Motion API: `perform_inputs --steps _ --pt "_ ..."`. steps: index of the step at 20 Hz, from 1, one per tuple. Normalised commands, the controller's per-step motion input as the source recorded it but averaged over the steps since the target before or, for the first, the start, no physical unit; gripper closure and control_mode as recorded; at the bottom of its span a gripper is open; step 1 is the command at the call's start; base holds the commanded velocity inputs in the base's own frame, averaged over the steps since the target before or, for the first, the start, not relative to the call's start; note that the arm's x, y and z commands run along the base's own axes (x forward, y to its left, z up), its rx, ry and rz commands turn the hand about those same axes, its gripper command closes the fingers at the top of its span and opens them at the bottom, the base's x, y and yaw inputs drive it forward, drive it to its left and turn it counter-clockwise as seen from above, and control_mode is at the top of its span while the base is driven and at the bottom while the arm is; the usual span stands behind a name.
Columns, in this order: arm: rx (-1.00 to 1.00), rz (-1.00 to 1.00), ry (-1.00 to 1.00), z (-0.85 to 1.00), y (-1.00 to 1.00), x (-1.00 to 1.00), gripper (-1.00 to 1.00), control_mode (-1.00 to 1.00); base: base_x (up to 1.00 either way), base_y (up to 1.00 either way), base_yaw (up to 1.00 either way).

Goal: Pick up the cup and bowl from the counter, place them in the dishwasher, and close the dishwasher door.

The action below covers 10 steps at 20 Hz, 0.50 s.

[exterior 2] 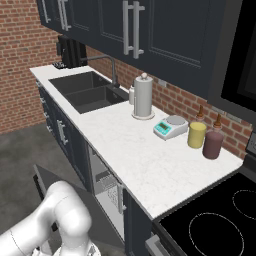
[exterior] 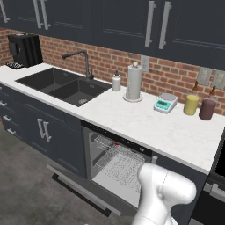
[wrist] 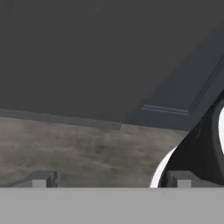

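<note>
A: Dishwasher door (exterior: 81, 193) first: it hangs open at the lower left, tipped down toward the floor, with its dark bar handle on the outer edge. Just right of it the dishwasher (exterior: 116, 165) stands open under the worktop (exterior: 145, 123), white wire rack showing.

B: And the cup and bowl?

A: I can't make either out on the worktop. A paper towel roll (exterior: 134, 82), a small scale (exterior: 165, 103), a yellow jar (exterior: 191, 105) and a maroon jar (exterior: 207, 109) stand there. Whether the cup and bowl are in the rack, I can't tell.

B: The hand?

A: The hand (wrist: 109, 180) is low, facing a dark panel above the grey floor. Its two fingertips stand well apart, so it is open and holds nothing.

B: So closing the door looks like the step.

A: I judge so. Best to get under the outer edge near the handle and push up and inward along the door's arc, keeping the arm (exterior: 165, 193) out of the gap.
</note>
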Motion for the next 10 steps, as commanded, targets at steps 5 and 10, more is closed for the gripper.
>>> perform_inputs --steps 5,10 --pt "-0.28 -0.06 -0.31 -0.02 -0.20 0.94 -1.00 -1.00 0.00 0.00 0.00" --pt "-0.24 -0.14 -0.32 0.00 -0.39 0.99 -1.00 -1.00 0.00 0.00 0.00"
